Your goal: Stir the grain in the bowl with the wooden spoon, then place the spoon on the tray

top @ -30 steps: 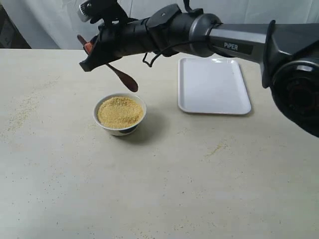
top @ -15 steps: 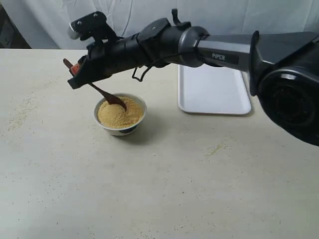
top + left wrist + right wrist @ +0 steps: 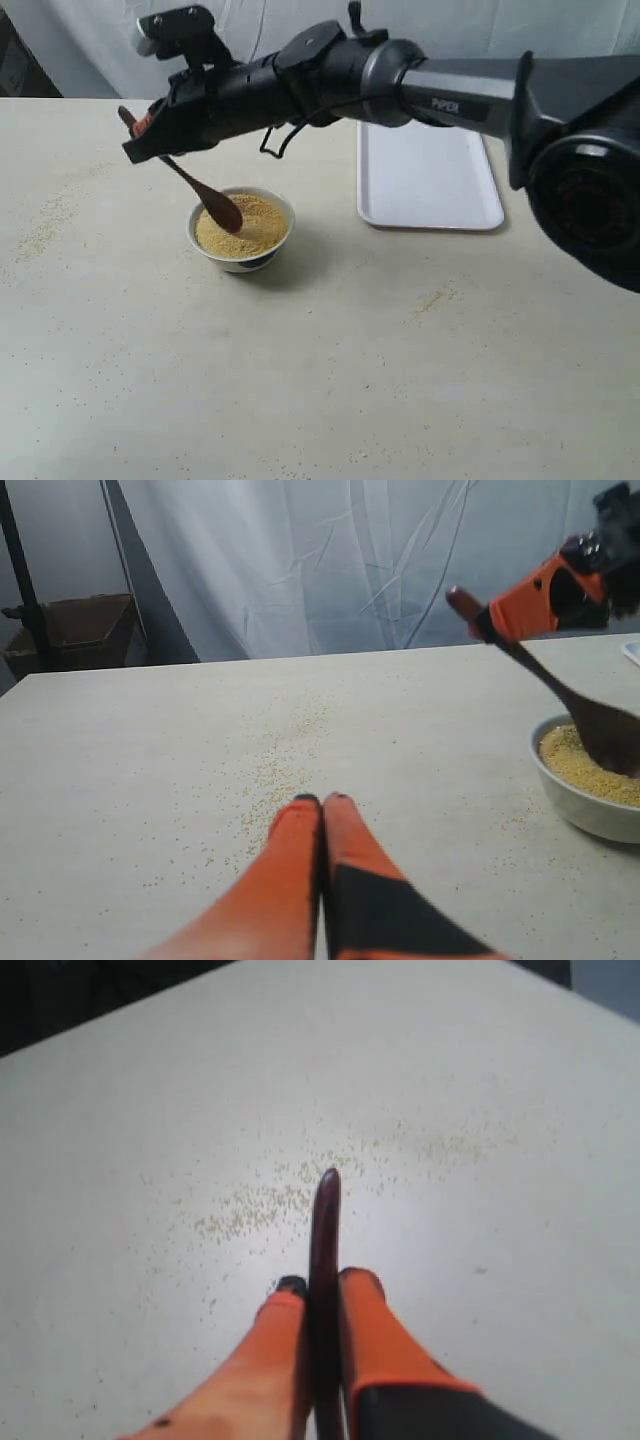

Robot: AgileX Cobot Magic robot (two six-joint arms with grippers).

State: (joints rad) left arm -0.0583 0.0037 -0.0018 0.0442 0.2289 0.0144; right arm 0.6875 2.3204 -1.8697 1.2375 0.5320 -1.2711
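Grain (image 3: 258,226) sits in the bowl (image 3: 240,263), heaped to about rim level. The bowl is on the table (image 3: 330,390), left of centre in the exterior view. It is well apart from the tray (image 3: 430,185), which lies to its right and further back.

Wooden spoon (image 3: 190,180) is tilted, with the scoop down in the grain on the bowl's left side. The handle rises up and to the left.

Right gripper (image 3: 143,123) is clamped on the handle near its top end, and the handle tip pokes out past it. The right wrist view shows the orange fingers (image 3: 375,1330) pressed against the handle, one on each side.

Right arm comes in from the right edge and reaches across the middle, stretched nearly level. It passes over the tray's far-left corner, and the wrist pitches down toward the bowl.

Left gripper (image 3: 322,805) has its fingers together with nothing between them. It is well above the table and points along it. The bowl and spoon are off to one side, apart from it.

Loose grains (image 3: 265,780) are scattered on the table just ahead of the left gripper.
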